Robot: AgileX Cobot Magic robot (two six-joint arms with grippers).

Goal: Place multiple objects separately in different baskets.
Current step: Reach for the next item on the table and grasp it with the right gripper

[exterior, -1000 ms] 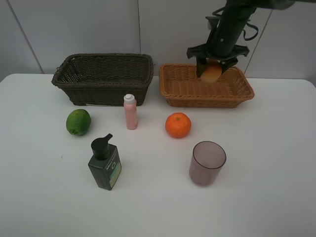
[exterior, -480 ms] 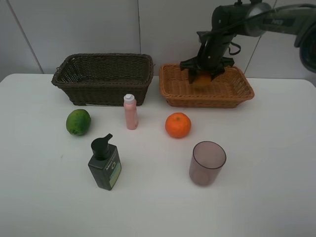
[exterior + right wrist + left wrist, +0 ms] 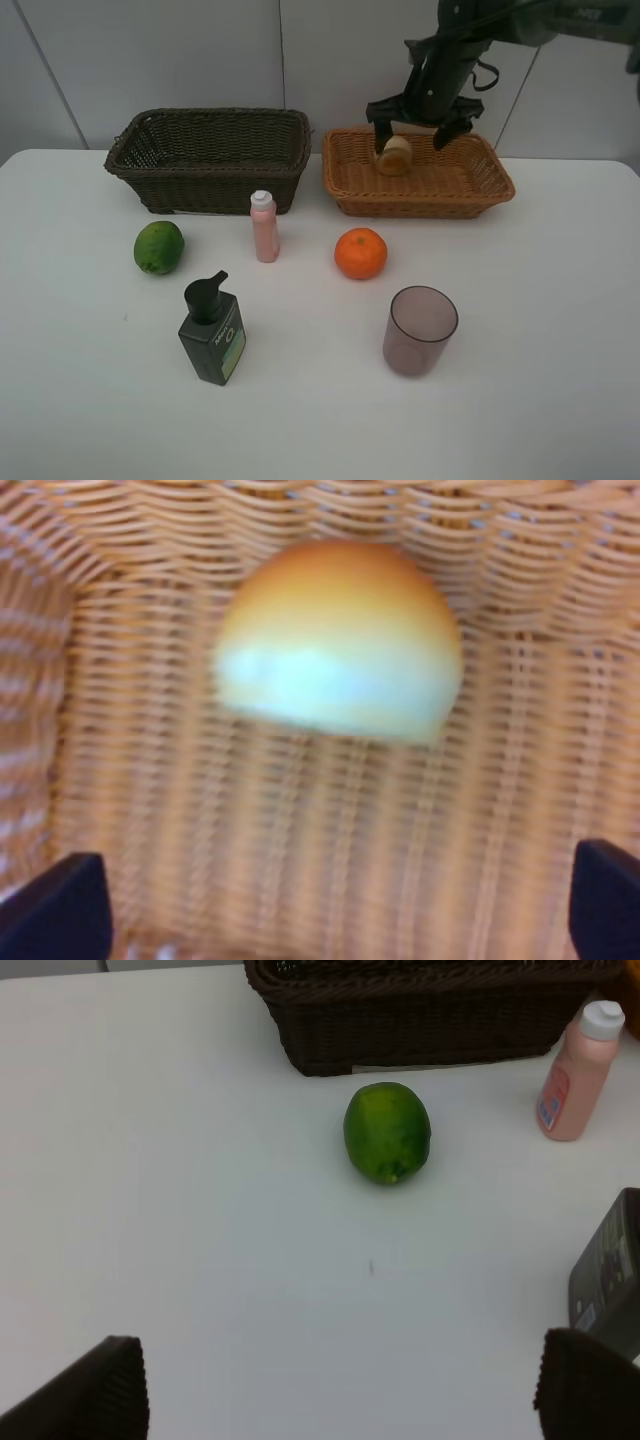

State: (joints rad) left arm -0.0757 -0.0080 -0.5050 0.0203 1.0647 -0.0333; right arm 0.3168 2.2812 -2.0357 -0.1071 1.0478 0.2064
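**Right end effector** [image 3: 417, 122]: above the rear part of the light orange-tan basket [image 3: 420, 205]. Its fingers are spread wide and grip nothing. In the right wrist view the fingertips [image 3: 52, 908] sit at the outer edges, and the red-yellow round fruit [image 3: 340, 640] is clear of both. That picture is blurred.

**Red-yellow round fruit**: inside the light orange-tan basket, near its back wall, toward the end nearer the dark brown basket [image 3: 210, 185].

**Left end effector** [image 3: 340, 1395]: fingers spread wide, empty, over bare desk [image 3: 200, 1210]. It does not show in the exterior high view.

**Other objects** — all on the desk, outside both baskets:
- Green round fruit [image 3: 159, 247]: in front of the dark brown basket, apart from it.
- Slim pink white-capped bottle [image 3: 264, 228]: upright, just in front of that basket.
- Orange [image 3: 360, 253]: in front of the light orange-tan basket.
- Dark green pump bottle [image 3: 212, 333]: upright, nearer the front edge.
- Translucent purplish cup [image 3: 420, 330]: upright, mouth up — well apart from the pump bottle.
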